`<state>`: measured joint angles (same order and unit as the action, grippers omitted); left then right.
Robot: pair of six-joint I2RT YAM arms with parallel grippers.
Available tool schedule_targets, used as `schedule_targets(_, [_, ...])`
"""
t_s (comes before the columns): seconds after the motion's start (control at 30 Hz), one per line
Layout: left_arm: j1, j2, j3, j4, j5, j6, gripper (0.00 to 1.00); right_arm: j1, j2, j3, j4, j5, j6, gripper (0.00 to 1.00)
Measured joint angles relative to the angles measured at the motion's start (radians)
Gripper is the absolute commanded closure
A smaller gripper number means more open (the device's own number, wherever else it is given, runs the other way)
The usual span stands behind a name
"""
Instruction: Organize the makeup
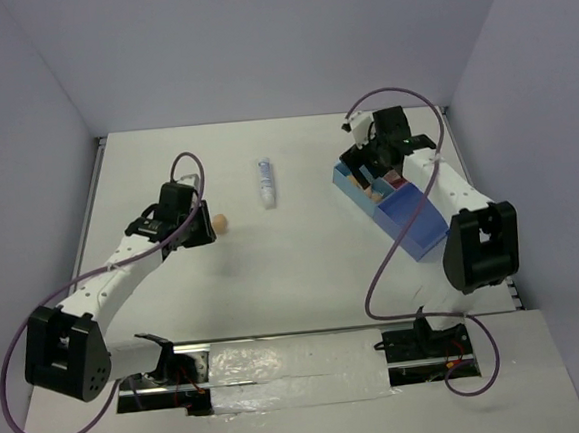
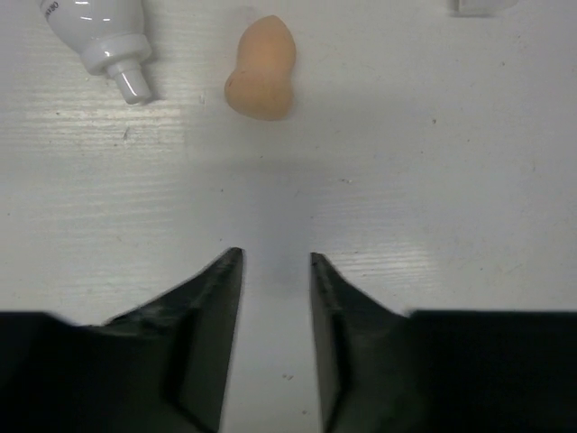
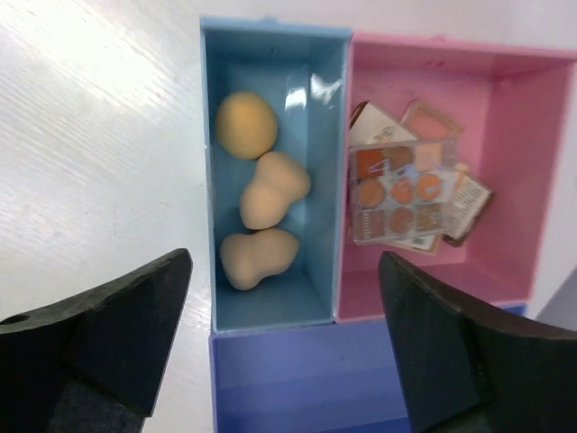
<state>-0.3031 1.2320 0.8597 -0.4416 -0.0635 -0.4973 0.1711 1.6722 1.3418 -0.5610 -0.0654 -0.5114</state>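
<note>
The left gripper [image 2: 275,262] hovers over the desk [image 1: 304,275] left of centre, its jaws a little apart and holding nothing. Just beyond its tips lies a peach sponge [image 2: 261,68], apart from the white tube [image 1: 265,182], which lies nearer the far edge around the middle of the desk. Toward the far right corner sits the divided tray [image 1: 411,229]. The right gripper [image 3: 284,262] hangs above it, jaws spread wide and empty. Three more sponges [image 3: 273,189] lie in the tray's blue compartment, and the eyeshadow palettes [image 3: 401,189] are piled in the pink one beside it.
</note>
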Motion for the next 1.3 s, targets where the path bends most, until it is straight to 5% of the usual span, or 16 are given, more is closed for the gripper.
schedule_targets(0.07, [0.000,0.025,0.017,0.002,0.010,0.020,0.76,-0.004,-0.067,-0.015,0.035,-0.011,0.018,0.01])
schedule_targets(0.13, [0.000,0.054,0.035,0.008,0.018,0.031,0.79,-0.017,-0.140,-0.035,0.081,-0.032,0.059,0.01])
schedule_targets(0.2, [0.000,0.086,0.055,0.011,0.022,0.050,0.80,-0.046,-0.194,-0.033,0.105,-0.092,0.098,0.16])
schedule_targets(0.23, [0.000,0.104,0.065,0.013,0.023,0.055,0.79,-0.065,-0.203,-0.015,0.097,-0.146,0.108,0.40])
schedule_targets(0.27, [0.000,0.119,0.073,0.016,0.023,0.059,0.79,-0.076,-0.200,0.003,0.091,-0.196,0.113,0.50])
schedule_targets(0.33, [0.000,0.149,0.090,0.016,0.023,0.077,0.77,-0.103,-0.159,0.054,0.050,-0.337,0.103,0.59])
schedule_targets(0.4, [0.000,0.179,0.107,0.016,0.018,0.088,0.71,-0.108,-0.129,0.057,0.029,-0.451,0.097,0.52])
schedule_targets(0.5, [0.000,0.223,0.126,0.016,0.008,0.112,0.60,-0.102,-0.124,0.005,-0.011,-0.585,0.084,0.20])
schedule_targets(0.6, [0.000,0.266,0.141,0.015,0.000,0.132,0.54,-0.090,-0.127,-0.033,-0.038,-0.660,0.060,0.09])
schedule_targets(1.0, [0.000,0.482,0.249,0.021,-0.032,0.159,0.53,-0.076,-0.157,-0.077,-0.053,-0.744,0.042,0.05])
schedule_targets(1.3, [0.002,0.554,0.261,0.030,-0.060,0.156,0.74,-0.059,-0.157,-0.093,-0.057,-0.756,0.040,0.05])
